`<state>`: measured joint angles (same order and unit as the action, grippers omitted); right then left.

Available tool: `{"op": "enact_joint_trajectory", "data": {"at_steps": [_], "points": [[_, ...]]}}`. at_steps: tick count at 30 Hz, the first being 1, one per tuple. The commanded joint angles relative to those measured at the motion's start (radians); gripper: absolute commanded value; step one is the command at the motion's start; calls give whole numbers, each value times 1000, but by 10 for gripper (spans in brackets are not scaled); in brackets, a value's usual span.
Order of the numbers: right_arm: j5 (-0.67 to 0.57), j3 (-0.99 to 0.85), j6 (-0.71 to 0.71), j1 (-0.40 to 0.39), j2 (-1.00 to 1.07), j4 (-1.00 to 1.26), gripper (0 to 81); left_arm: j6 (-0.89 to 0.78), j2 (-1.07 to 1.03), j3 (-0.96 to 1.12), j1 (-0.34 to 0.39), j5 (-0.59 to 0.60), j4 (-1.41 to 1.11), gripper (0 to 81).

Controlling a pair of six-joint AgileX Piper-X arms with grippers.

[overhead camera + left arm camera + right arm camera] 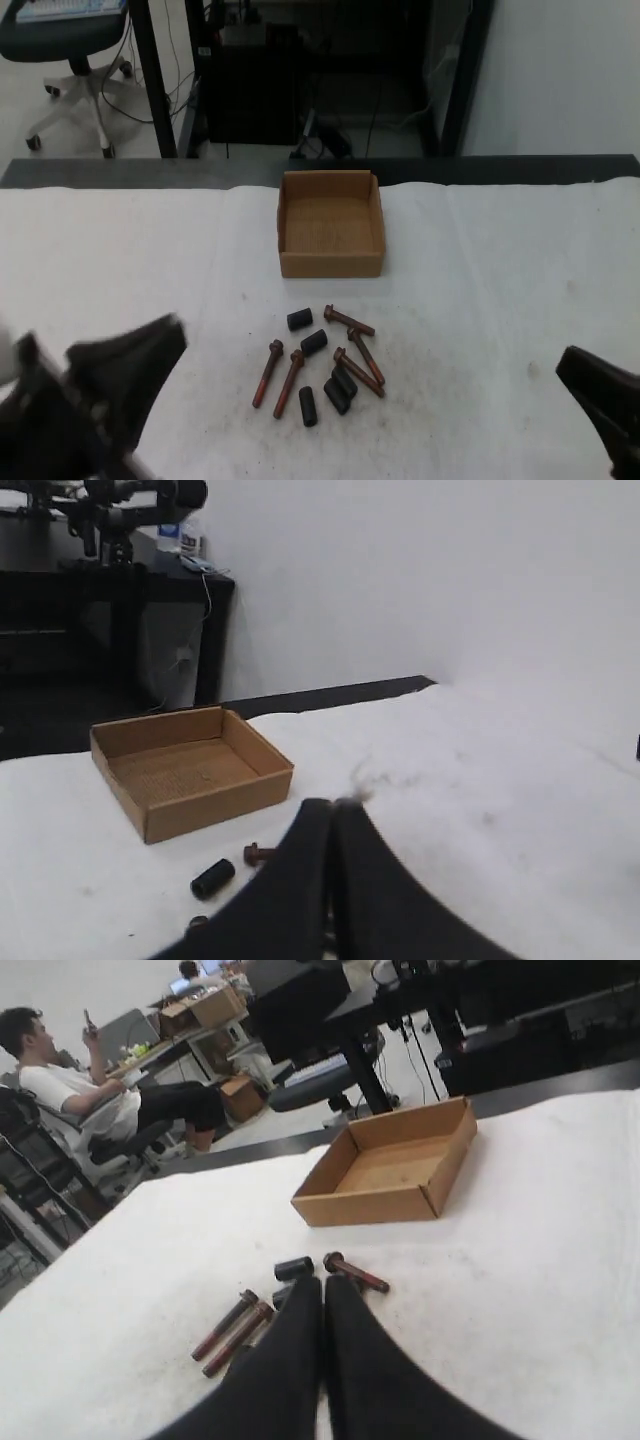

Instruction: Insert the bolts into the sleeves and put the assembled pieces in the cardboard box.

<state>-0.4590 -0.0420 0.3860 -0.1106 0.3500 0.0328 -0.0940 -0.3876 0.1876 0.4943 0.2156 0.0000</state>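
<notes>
Nothing of the task is done yet, judging from how things lie. The shallow brown cardboard box sits open and bare inside, near the middle of the white cloth-covered counter, toward its far side. On the nearer side of it lies a loose cluster of parts. There are what look like five rust-red metal bolts with heads, lying flat at different angles. Among them are about five short black cylindrical sleeves, some touching one another and some touching bolts. No bolt appears to sit inside a sleeve, though the tight knot at the cluster's near right makes that hard to confirm for every piece.

The left hand hangs low at the near left of the counter, well apart from the parts. Its two dark fingers are pressed together with nothing between them. The right hand is at the near right, also clear of the cluster, its fingers likewise closed on each other and holding nothing.

Everything is left to do: each bolt has to be paired with a sleeve and pushed through it. Each assembled piece then has to be carried into the box.
</notes>
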Motion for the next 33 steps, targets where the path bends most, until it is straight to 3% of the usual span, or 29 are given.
{"op": "enact_joint_trajectory", "data": {"at_steps": [1,7,10,16,22,25,27,30,33], "points": [[-17,-68,3,4,124,9,8,128,-210,104,-2,12,23,3],[-127,-237,3,4,456,21,8,229,-708,427,-2,2,199,3],[-197,-298,7,4,594,153,8,229,-858,570,-2,2,245,3],[-204,-304,140,4,721,692,8,229,-963,666,-2,3,247,3],[-244,-304,138,4,755,825,8,229,-974,663,-2,-22,201,3],[-244,-325,128,4,755,651,8,260,-988,663,-2,-181,169,3],[-253,-375,46,2,755,396,8,393,-1006,668,-6,-299,179,3],[-138,-513,-285,-29,769,-128,8,533,-1051,700,-17,-412,317,3],[96,-645,-545,-97,812,-424,8,465,-1129,747,-41,-438,571,3]]}}
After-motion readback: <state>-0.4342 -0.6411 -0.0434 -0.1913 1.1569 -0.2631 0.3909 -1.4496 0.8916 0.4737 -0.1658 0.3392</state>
